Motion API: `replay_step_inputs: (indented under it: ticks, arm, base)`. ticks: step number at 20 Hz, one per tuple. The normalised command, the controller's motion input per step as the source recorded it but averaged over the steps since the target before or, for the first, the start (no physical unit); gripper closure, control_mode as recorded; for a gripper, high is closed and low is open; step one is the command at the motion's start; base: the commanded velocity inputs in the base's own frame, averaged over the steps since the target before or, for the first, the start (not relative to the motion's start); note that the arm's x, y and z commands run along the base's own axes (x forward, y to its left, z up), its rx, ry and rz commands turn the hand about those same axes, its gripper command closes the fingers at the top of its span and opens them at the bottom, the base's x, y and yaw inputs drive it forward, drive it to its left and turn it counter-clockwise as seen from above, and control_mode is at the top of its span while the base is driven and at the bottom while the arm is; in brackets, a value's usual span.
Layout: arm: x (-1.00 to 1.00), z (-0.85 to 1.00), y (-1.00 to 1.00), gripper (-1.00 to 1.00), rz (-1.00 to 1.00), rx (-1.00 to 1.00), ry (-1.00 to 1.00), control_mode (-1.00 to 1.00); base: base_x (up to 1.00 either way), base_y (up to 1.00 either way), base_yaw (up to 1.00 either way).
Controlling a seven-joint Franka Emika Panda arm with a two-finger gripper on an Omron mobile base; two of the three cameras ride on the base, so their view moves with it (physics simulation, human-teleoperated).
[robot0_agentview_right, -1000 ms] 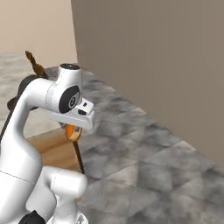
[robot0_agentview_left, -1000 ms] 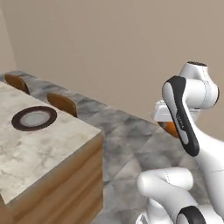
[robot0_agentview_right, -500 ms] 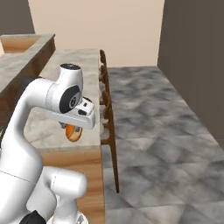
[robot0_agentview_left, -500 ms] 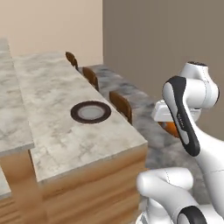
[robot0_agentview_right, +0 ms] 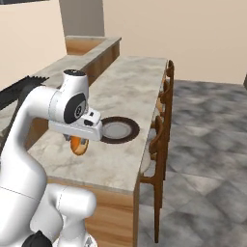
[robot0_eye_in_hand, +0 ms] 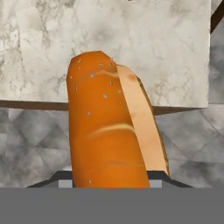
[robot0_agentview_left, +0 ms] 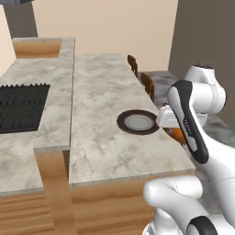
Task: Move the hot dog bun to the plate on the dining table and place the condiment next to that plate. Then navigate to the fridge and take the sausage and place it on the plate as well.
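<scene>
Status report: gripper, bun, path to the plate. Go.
Gripper shut on hot dog bun, held near the dining table edge. Plate bare. Nothing between bun and plate.

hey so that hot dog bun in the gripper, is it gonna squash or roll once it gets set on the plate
The hot dog bun looks like soft bread, so probably light and squashable. Its rounded, oblong shape might roll slightly on the plate, though the split side could steady it.
</scene>
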Motion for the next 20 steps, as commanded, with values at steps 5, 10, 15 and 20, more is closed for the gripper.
replay_step_inputs:
  ticks: [5, 10, 15, 20]
  arm:
    - [0.0, 0.0, 0.0, 1.0, 0.0, 0.0, 0.0, 1.0]
    - [0.33, 0.0, -0.04, 1.0, 0.0, 0.0, 0.05, -1.0]
    - [1.0, 0.0, -0.22, 1.0, 0.0, 0.0, 0.11, -1.0]
    - [1.0, -0.21, -0.07, 1.0, 0.03, 0.0, 0.09, -1.0]
  base:
    - [0.46, -0.17, 0.0]
    - [0.29, -0.03, 0.0]
    - [0.0, 0.0, 0.0]
    - [0.0, 0.0, 0.0]
